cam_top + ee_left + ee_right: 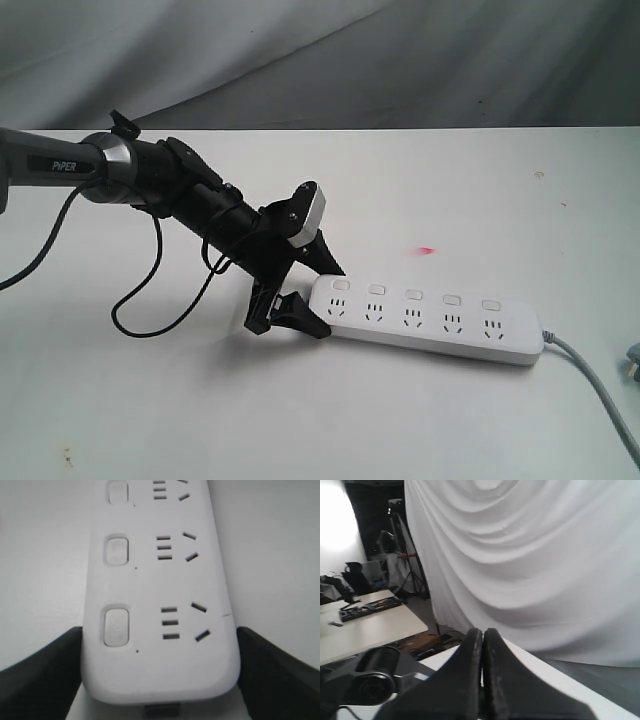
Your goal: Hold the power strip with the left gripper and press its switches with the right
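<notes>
The long white power strip (430,320) lies flat on the white table, with its row of five switches (414,293) along the far edge. My left gripper (331,300) straddles the strip's left end, one black finger on each long side. In the left wrist view both fingers (45,675) press against the sides of the power strip (160,580), beside the nearest switch (116,626). My right gripper (482,632) is shut on nothing and points at a white curtain, away from the table. It does not show in the exterior view.
The strip's grey cable (590,380) runs off its right end toward the front right, with a plug (632,365) at the picture's edge. A small red spot (427,250) marks the table behind the strip. A loose black cable (150,300) hangs under the left arm.
</notes>
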Controlling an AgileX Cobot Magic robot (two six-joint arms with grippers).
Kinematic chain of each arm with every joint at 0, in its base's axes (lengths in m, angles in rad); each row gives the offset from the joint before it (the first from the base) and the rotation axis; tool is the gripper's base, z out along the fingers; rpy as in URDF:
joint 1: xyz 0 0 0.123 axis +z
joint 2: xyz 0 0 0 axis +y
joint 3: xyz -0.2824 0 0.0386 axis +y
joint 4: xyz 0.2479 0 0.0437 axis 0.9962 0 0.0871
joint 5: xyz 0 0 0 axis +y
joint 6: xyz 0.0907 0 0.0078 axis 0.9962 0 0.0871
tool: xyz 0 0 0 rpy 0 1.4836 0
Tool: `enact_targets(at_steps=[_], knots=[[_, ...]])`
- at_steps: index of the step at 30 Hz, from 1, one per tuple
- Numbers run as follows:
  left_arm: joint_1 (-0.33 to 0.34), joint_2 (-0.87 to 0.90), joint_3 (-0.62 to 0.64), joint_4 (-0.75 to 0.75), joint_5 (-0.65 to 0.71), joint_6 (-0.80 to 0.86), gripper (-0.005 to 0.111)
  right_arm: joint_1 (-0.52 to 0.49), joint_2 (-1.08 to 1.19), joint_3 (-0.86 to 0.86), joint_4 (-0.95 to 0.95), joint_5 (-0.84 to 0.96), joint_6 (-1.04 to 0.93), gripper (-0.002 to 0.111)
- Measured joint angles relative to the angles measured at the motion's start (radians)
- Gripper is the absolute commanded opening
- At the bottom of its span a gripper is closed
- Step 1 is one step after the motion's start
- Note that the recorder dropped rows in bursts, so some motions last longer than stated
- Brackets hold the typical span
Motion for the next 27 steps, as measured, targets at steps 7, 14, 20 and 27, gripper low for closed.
enact_targets(at_steps=[7, 14, 20, 27], knots=[[0.000, 0.000, 0.000, 0.000, 0.000, 0.000, 0.032, 0.000, -0.005, 0.000, -0.383, -0.536, 0.072, 0.000], [0.000, 0.000, 0.000, 0.000, 0.000, 0.000, 0.032, 0.000, -0.140, 0.000, -0.673, -0.623, 0.330, 0.000], [0.000, 0.000, 0.000, 0.000, 0.000, 0.000, 0.032, 0.000, -0.253, 0.000, -0.682, -0.700, 0.854, 0.000], [0.000, 0.000, 0.000, 0.000, 0.000, 0.000, 0.032, 0.000, -0.340, 0.099, -0.692, -0.751, 1.037, 0.000]])
